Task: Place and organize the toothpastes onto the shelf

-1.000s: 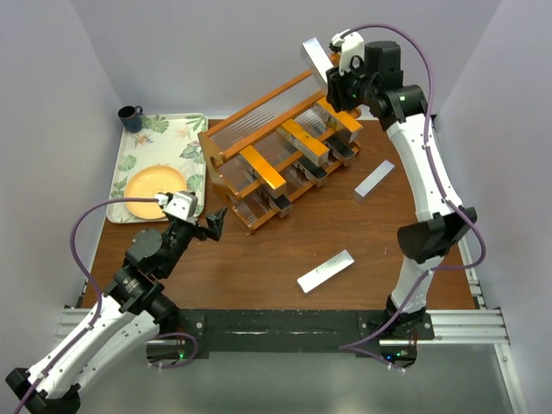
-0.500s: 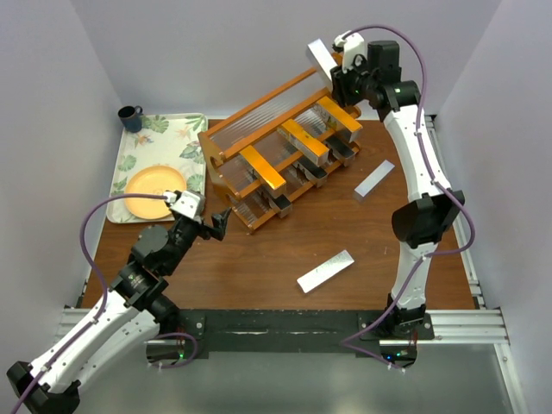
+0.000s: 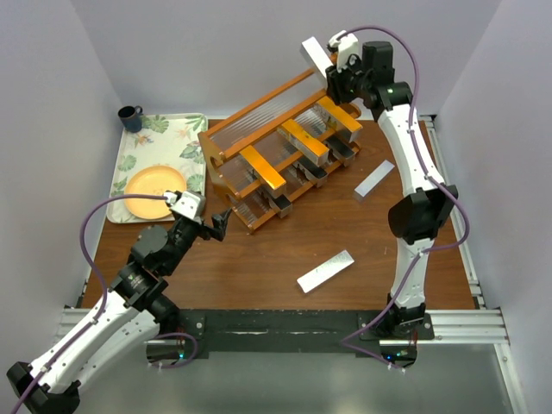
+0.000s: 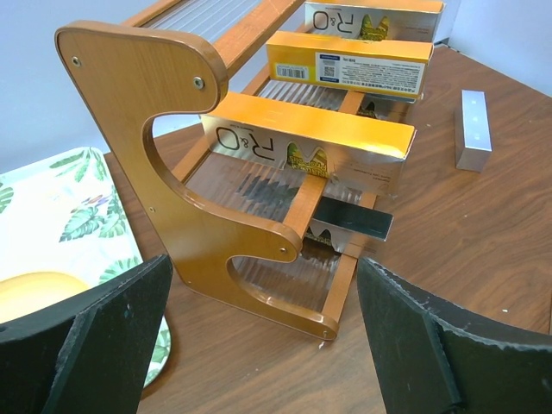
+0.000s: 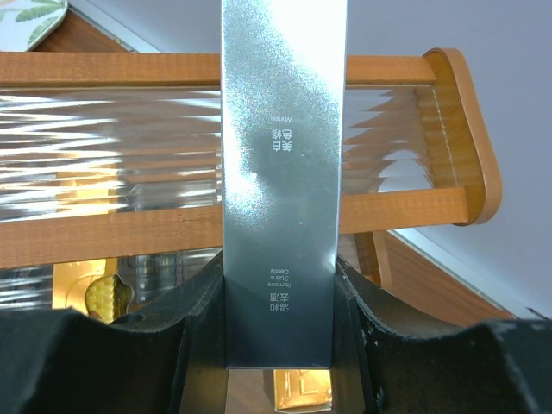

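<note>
Looking from above, you have the right hand clamped on a silver carton, held in the air over the far right end of the shelf. In the right wrist view the carton runs lengthwise out from between the fingers. It crosses the ribbed top tier close to the rounded end panel; whether it touches the slats you cannot tell.

Three orange cartons lie across the shelf, side by side with gaps between them, each sloping down over the tiers. Dark cartons sit beneath them on the lower tier, their ends poking out at the front.

On the surface, a second silver carton lies just right of the shelf. A third silver carton lies well apart from it, nearer your arm bases.

Your left hand hovers high by the shelf's near left end panel, fingers spread wide with nothing between them. Beyond it to the left, a floral tray carries a yellow plate, and a dark mug stands at the tray's far left corner.
</note>
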Robot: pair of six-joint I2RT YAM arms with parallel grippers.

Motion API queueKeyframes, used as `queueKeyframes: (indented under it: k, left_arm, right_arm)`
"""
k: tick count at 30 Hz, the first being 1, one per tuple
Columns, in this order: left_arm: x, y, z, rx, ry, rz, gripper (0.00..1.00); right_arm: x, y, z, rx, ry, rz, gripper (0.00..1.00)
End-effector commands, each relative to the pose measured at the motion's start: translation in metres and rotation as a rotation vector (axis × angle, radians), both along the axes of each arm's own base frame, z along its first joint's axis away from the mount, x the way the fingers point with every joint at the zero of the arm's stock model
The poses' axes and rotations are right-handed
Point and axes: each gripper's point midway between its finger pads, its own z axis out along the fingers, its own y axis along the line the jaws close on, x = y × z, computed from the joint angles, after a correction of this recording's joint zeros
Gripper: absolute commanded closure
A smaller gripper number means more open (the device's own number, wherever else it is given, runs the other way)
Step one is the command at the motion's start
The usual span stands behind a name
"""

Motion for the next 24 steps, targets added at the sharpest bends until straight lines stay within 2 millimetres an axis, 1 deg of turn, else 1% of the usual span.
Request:
queueKeyframes:
  k: [1, 3, 6, 10, 13, 22, 24]
  left_arm:
    - [0.002, 0.001, 0.007, -0.005, -0.042, 0.001, 0.07]
    - [0.001, 0.0, 0.007, -0.006, -0.041, -0.002, 0.07]
    - [0.001, 0.0, 0.008, -0.007, -0.042, -0.005, 0.07]
    - [0.001, 0.0, 0.008, -0.007, -0.042, -0.007, 0.07]
    - [0.001, 0.0, 0.007, -0.004, -0.039, -0.007, 0.07]
    - [0.001, -0.001, 0.007, -0.003, -0.039, -0.01, 0.07]
    - [0.001, -0.001, 0.008, -0.003, -0.043, -0.011, 0.07]
  right_arm:
    - [0.006, 0.008, 0.047, 0.035, -0.153, 0.038, 0.59]
    - [0.006, 0.007, 0.048, 0.036, -0.156, 0.037, 0.57]
    - [0.007, 0.008, 0.047, 0.036, -0.156, 0.038, 0.52]
    - [0.008, 0.01, 0.046, 0.04, -0.153, 0.047, 0.5]
    - [0.01, 0.01, 0.042, 0.039, -0.145, 0.045, 0.5]
    - [0.013, 0.007, 0.039, 0.027, -0.147, 0.031, 0.5]
    - [0.014, 0.005, 0.037, 0.016, -0.148, 0.024, 0.45]
